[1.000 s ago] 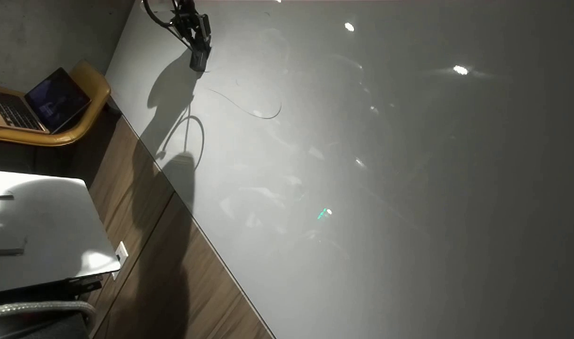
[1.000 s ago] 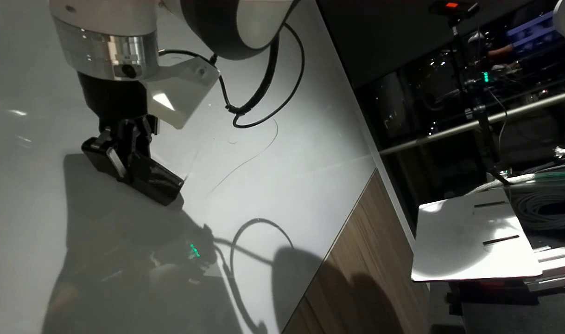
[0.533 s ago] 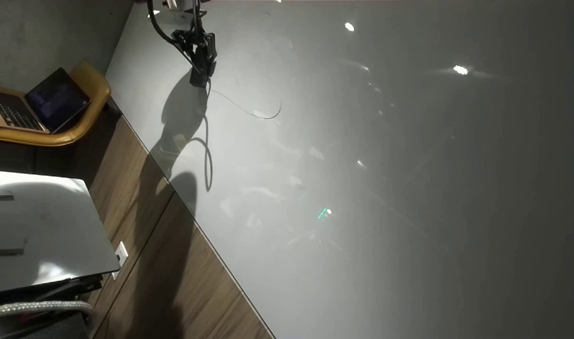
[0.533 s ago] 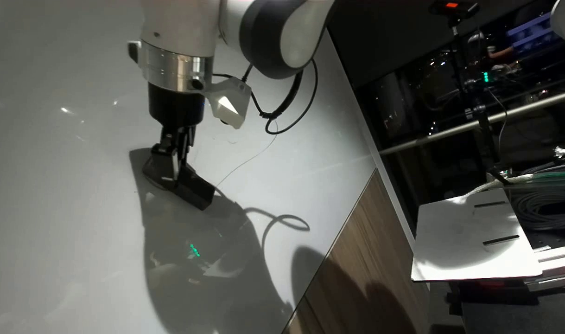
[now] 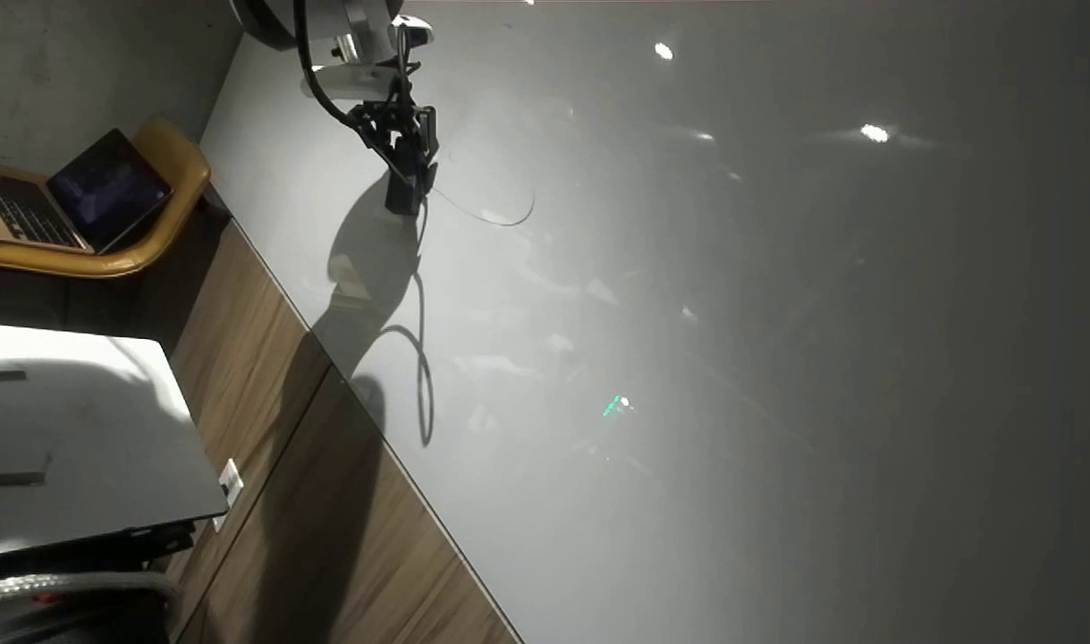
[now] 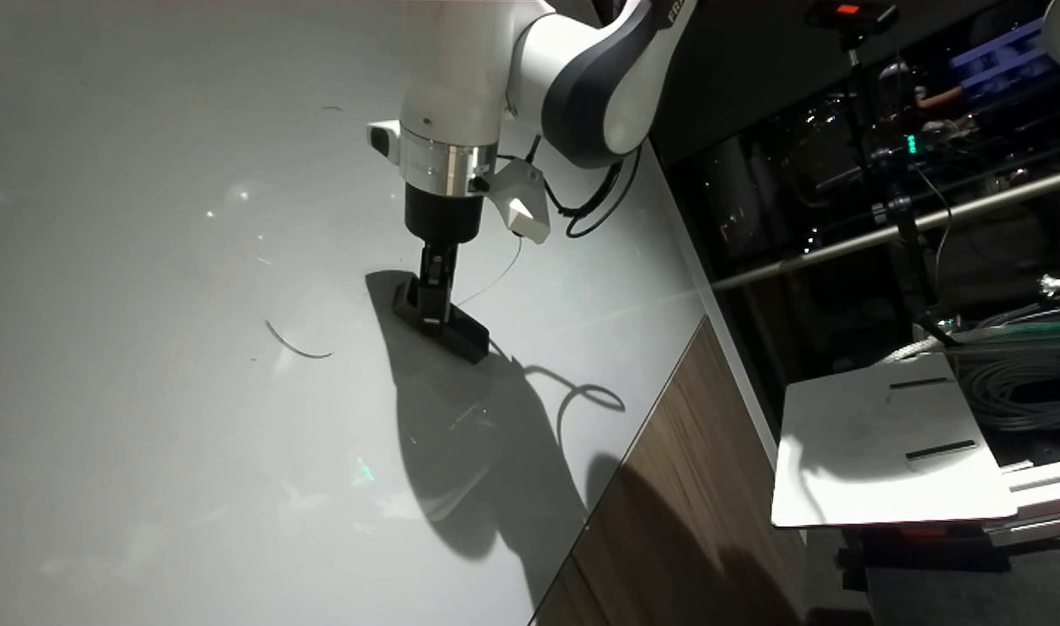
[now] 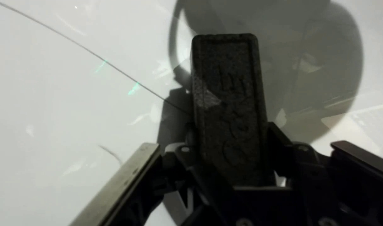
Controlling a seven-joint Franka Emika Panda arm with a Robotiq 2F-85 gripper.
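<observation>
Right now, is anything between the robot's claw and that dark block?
Nothing visible: the gripper is clamped directly on the dark block. The thin line running up to the block looks like a mark on the white surface, not an obstacle.

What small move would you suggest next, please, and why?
I'd probably slide the black block, gripped by the pincer, a little along the thin dark line. In the wrist view the line seems to meet the block's edge, and the visible stretch curves away across the pale surface, so following it seems sensible; whether the block presses on the surface is hard to tell.
</observation>
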